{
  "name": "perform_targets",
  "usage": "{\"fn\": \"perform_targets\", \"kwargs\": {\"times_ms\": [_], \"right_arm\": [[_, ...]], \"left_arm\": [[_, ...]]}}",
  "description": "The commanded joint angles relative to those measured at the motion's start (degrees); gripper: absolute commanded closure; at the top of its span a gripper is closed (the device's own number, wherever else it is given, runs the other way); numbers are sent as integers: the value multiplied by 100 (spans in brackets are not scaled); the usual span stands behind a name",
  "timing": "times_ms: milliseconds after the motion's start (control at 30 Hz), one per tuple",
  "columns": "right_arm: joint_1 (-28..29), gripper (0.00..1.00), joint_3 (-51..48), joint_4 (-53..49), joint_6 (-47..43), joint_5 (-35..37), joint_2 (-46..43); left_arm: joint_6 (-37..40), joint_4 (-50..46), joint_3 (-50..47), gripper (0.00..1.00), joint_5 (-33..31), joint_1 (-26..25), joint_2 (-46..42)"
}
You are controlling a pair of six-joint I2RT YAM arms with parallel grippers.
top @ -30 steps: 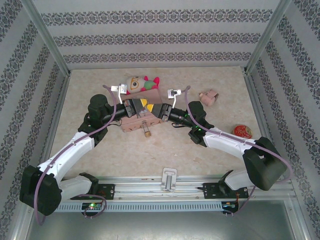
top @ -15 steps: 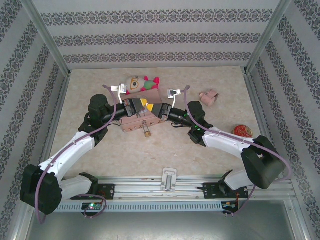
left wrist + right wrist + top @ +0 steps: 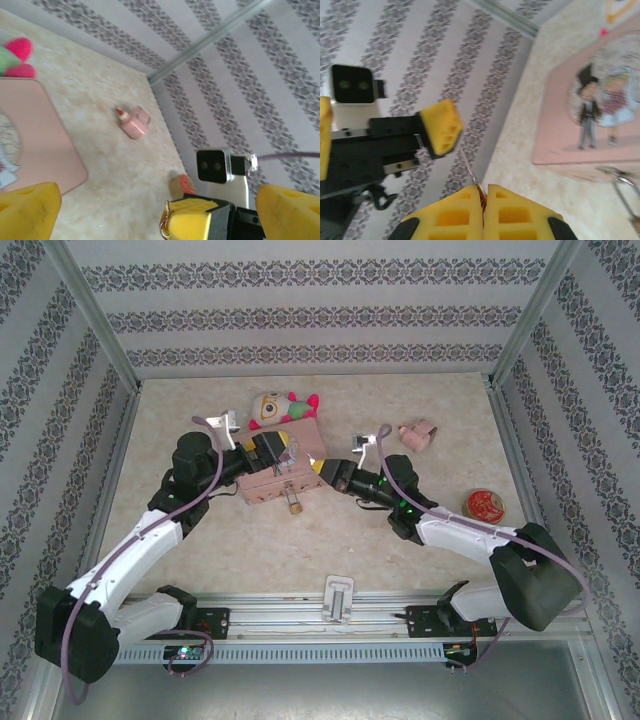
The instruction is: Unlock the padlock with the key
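Our left gripper (image 3: 270,450) spread wide over the pink box (image 3: 265,488), right gripper (image 3: 483,210) pinched shut on thin metal, probably the key (image 3: 469,170), we see the padlock (image 3: 293,503) at the box's near edge.

Pink box (image 3: 300,445) and plush toy (image 3: 275,408) block mid-table; nearer tabletop (image 3: 300,540) open.

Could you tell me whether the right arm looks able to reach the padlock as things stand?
Probably yes: the right gripper sits beside the pink box, and the padlock lies at the box's near side with bare table in between.
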Motion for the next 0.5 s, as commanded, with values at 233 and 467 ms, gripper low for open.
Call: {"fn": "perform_targets", "kwargs": {"times_ms": [233,467], "right_arm": [[125,100,-497,-2283,-344,980,-941],[135,100,-652,-3410,-445,1491,-1331]], "left_arm": [[495,-2318,92,1,-2860,-1189,252],[155,-2814,233,1,-3946,-2073,1076]]}}
